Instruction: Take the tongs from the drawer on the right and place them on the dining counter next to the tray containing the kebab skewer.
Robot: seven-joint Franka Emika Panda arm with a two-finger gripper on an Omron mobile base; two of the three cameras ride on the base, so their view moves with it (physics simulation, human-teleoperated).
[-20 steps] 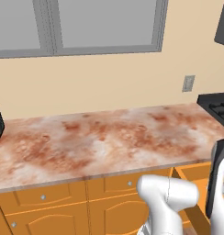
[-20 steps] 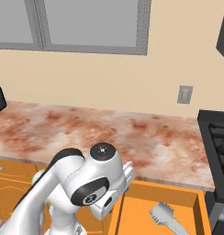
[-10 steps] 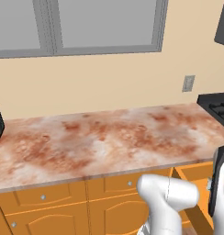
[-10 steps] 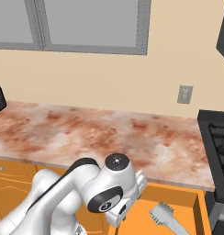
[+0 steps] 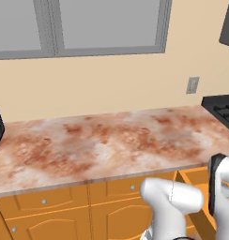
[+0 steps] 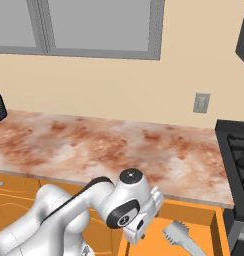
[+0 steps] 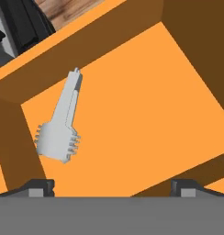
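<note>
The arm has swung down over the open drawer (image 7: 132, 105), so the gripper (image 7: 111, 187), jaws released and empty, now hangs above the tongs (image 7: 61, 124), lying ahead-left of the jaws, ready for descent.

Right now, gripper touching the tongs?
Apart. Hand view: open gripper sits above the drawer; bare orange floor separates its fingertips from the tongs.

Marbled reddish worktop (image 5: 102, 145) runs under a grey-framed window (image 5: 79, 26), wall outlet (image 6: 201, 102) on beige wall, black stove (image 6: 239, 150) at right, orange cabinet doors (image 5: 46, 220) below.
</note>
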